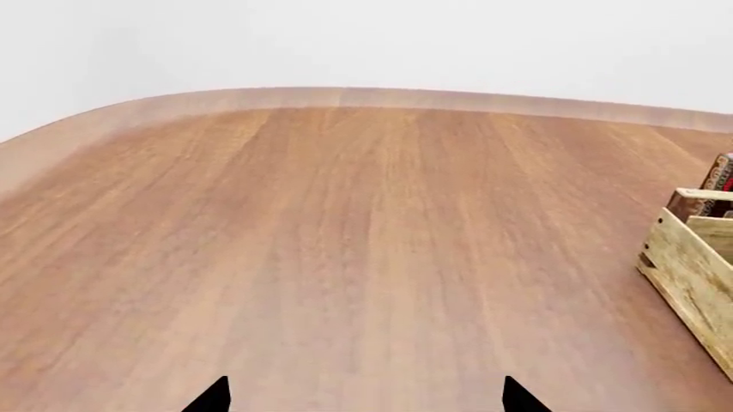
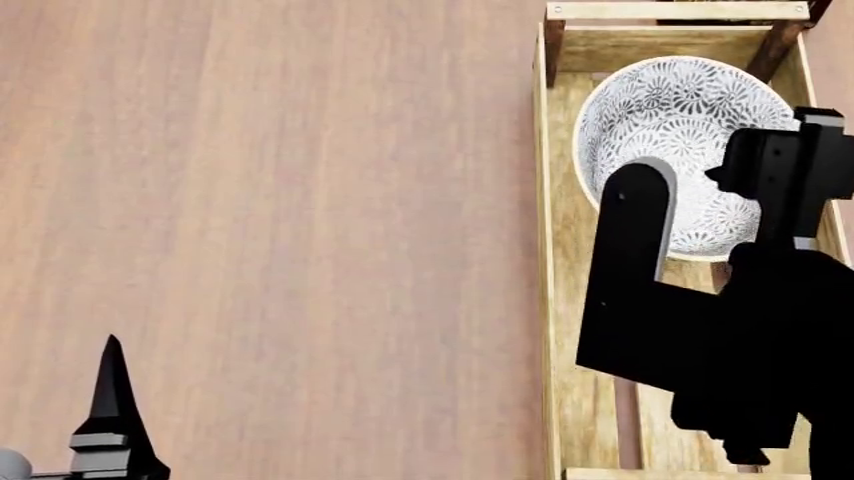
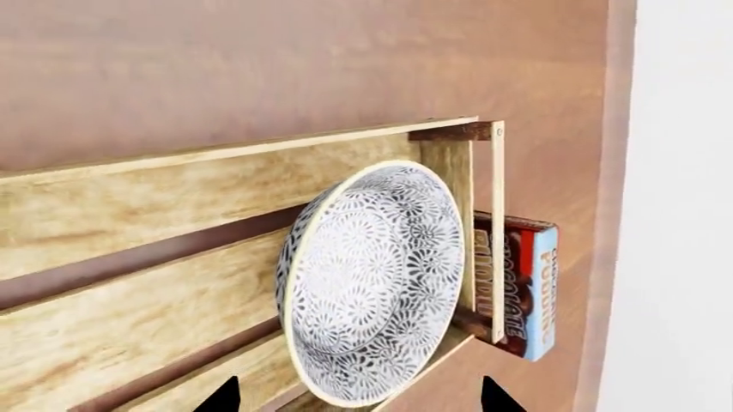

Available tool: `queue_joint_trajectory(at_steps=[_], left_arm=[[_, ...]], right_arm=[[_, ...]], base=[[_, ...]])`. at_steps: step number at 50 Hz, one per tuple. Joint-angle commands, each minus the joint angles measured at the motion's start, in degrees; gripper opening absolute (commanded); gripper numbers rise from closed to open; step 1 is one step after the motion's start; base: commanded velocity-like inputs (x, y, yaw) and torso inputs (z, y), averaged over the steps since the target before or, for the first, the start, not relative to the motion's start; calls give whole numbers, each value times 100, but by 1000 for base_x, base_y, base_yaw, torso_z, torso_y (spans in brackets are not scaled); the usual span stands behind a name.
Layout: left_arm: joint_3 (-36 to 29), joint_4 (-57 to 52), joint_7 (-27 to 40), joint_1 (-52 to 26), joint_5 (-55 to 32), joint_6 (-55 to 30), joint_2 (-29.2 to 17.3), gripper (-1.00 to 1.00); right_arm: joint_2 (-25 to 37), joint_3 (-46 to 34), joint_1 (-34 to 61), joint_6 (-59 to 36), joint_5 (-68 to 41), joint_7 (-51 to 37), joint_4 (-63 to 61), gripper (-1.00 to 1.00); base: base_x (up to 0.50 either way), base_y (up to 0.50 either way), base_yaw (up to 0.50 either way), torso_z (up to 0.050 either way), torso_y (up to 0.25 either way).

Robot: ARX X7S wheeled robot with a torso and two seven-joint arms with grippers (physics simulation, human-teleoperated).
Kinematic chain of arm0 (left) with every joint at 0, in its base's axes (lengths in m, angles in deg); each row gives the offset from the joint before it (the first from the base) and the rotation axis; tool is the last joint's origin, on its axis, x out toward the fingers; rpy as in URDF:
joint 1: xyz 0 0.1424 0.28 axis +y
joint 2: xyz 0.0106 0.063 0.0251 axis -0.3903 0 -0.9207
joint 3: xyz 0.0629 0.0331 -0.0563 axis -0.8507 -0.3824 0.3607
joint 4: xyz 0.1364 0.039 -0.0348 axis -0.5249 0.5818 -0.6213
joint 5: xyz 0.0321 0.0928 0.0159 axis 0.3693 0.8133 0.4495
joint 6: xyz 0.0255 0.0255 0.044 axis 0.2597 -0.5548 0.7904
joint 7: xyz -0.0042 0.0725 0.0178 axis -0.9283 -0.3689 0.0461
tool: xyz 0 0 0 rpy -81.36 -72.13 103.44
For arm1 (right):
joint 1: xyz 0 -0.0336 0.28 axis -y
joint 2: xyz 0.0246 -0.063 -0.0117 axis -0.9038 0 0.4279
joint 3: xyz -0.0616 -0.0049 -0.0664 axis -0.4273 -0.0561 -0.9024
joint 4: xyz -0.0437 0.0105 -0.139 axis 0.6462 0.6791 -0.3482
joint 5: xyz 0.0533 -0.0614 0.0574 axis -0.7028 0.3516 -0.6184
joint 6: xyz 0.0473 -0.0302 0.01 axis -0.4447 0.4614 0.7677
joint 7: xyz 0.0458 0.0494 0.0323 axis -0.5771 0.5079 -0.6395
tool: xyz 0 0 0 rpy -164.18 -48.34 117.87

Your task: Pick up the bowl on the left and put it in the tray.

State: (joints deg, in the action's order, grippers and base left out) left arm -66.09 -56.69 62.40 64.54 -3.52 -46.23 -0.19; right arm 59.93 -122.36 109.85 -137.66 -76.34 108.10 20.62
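The floral bowl [image 2: 681,130] lay at the far end of the slatted wooden crate [image 2: 545,300], both the right gripper [image 3: 357,396] and left gripper [image 1: 364,396] released, holding nothing.

Bowl in the tray

The bowl [image 3: 372,287] sits in the wooden tray [image 3: 137,257] on the table [image 3: 287,60] — a pudding box [image 3: 521,287] lies just outside.

You see: table [image 2: 267,200], smooth matt brown wood; tray [image 2: 545,250], pale rough-grained wood; inside it, bowl [image 2: 667,120], glazed patterned ceramic.
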Motion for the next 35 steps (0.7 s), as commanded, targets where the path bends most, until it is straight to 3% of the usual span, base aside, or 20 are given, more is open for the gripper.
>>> queue_joint_trajectory(at_steps=[1,4,7,8,12,16,19,25,29,35], left_arm=[[72,20,-217,-13,74,-41,75,100],[75,36,-223,-7,67,-22,69,100],[94,78,-231,15,49,0,58,100],[99,36,-241,73,23,13,38,100],[112,48,-246,124,12,50,20,100],[100,89,-263,125,-2,64,24,100],[54,134,-346,152,10,142,6,100],[3,277,-465,226,44,343,7,100],[-57,539,-599,304,144,635,39,100],[-91,1049,-956,461,161,1351,112,100]], right_arm=[[590,791,-35,-242,-488,-3,-1305,100],[922,1157,-288,-165,-840,-500,-1709,100],[1541,1313,-870,142,-1244,-1562,-2280,100],[1909,1338,-1093,574,-1784,-2356,-2355,100],[2669,582,-1778,1729,-1802,-3726,-2362,100],[2684,-45,-2412,2089,-1428,-4770,-2362,100],[2677,-951,-3324,2801,-904,-5973,-2243,100],[2054,-1738,-4161,3631,-212,-6678,-1535,100],[1167,-2091,-4594,4349,-72,-6839,-380,100],[350,-2222,-5048,6165,155,-7606,967,100]], base=[[0,0,0,0,0],[0,0,0,0,0],[0,0,0,0,-3],[0,0,0,0,0],[0,0,0,0,0],[0,0,0,0,0],[0,0,0,0,0],[0,0,0,0,0],[0,0,0,0,0],[0,0,0,0,0]])
